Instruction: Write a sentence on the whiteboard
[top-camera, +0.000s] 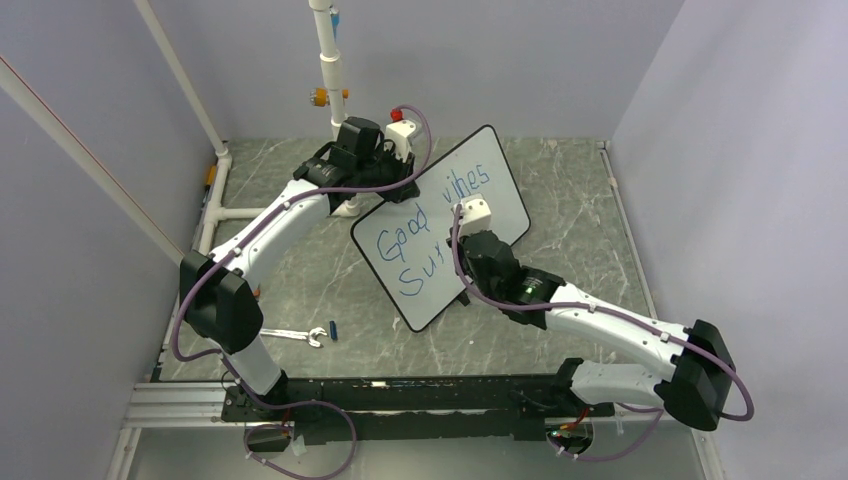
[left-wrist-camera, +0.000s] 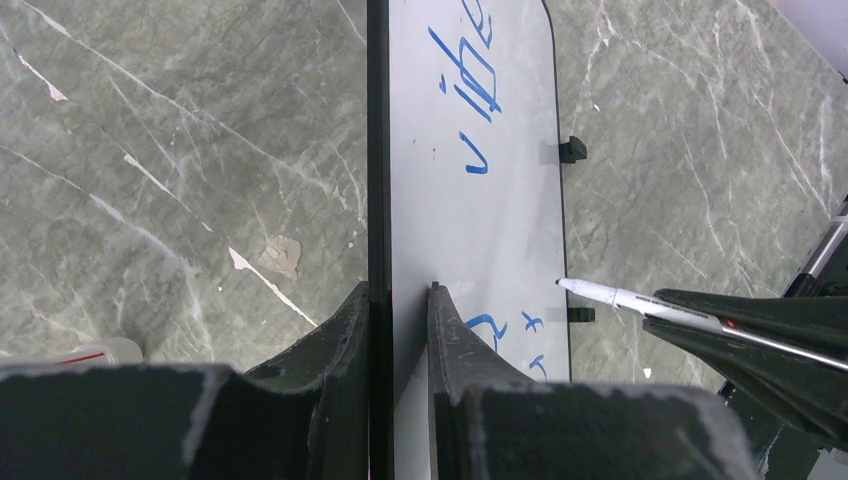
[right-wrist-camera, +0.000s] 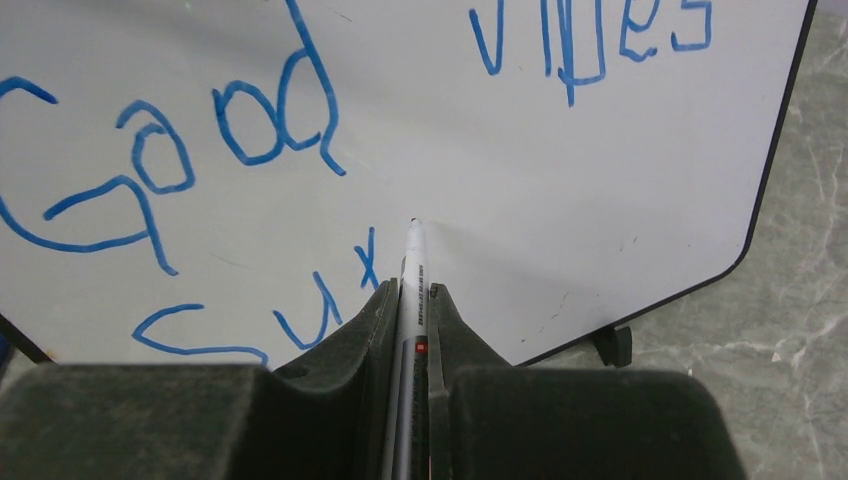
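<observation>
**Blue writing, half done**

Overhead: whiteboard (top-camera: 440, 232) stands tilted on the marble surface (top-camera: 580, 200), its sentence (top-camera: 400, 240) at "Good vibes" (second line begun). Left wrist: left jaws clenched on its edge. Right wrist: right jaws grasping the marker (right-wrist-camera: 412, 265), tip near the board; press lightly, board steady.

Grey marbled table (top-camera: 580, 200), tan scuff just left of the left gripper (left-wrist-camera: 398, 290) fingers. Whiteboard (top-camera: 440, 230) stands tilted on it, one edge pinched between those fingers. Silver wrench (top-camera: 298, 335) and small blue piece (top-camera: 332, 328) lie side by side, much nearer the arm bases.
</observation>
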